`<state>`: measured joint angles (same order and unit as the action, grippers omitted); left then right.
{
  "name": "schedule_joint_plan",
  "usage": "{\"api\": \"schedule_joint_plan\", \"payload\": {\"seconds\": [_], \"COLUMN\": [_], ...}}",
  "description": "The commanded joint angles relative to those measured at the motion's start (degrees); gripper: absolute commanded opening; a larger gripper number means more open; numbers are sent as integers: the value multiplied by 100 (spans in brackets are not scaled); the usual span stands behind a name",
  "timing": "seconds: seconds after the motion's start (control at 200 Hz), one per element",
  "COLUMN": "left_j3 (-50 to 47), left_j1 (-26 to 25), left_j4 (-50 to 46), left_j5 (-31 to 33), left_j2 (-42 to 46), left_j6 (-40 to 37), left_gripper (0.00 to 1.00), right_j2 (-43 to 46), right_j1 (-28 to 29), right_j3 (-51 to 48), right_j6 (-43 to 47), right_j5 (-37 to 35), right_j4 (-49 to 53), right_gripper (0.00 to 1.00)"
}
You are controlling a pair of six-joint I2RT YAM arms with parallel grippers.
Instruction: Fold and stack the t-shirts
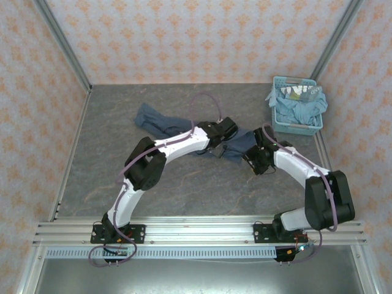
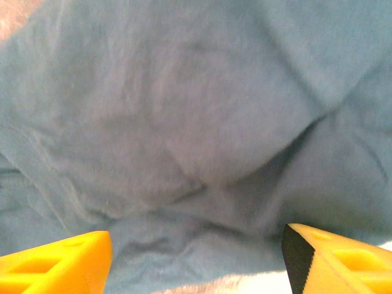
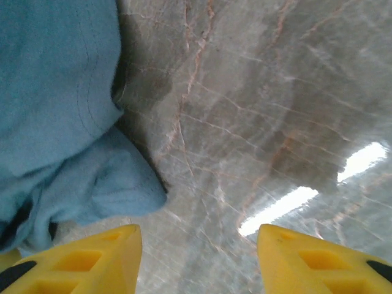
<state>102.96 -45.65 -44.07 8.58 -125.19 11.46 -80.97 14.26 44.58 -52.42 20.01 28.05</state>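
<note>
Top external: 1 dark slate-blue t-shirt (image 1: 156, 121), crumpled, left of the basket (image 1: 277, 82). My left gripper (image 2: 196, 245): jaws wide, cloth beneath, nothing pinched. My right gripper (image 3: 199, 245): jaws apart, empty.

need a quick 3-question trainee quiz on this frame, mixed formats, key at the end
1. True or false: the light-blue basket at the far right corner of the table holds clothes.
2. Multiple choice: the right tool is A) open over mostly bare table, with the t-shirt at one side; B) shut on a sleeve; C) inside the basket.
3. Fill in: the tool with its jaws apart, directly facing t-shirt cloth, is the ____.

Key: 1 true; 2 A; 3 left tool.
</note>
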Motion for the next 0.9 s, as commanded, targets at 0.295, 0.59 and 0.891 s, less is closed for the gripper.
{"api": "schedule_joint_plan", "payload": {"seconds": [0.295,0.59,0.891], "left_j3": [-240,-149,-245], "left_j1": [844,847,823], "left_j4": [8,-69,324], "left_j5": [-812,-84,342], "left_j2": [638,5,-264], "left_j6": [-333,-1061,-1332], "left_gripper": [75,78,63], "right_j2": [-1436,-1212,-1143], "right_j1": [294,284,217], "right_j3": [794,997,1072], "right_j6": [-514,-131,115], "right_j5": [-118,-765,-787], "right_j4": [-732,269,619], "right_gripper": [36,0,0]}}
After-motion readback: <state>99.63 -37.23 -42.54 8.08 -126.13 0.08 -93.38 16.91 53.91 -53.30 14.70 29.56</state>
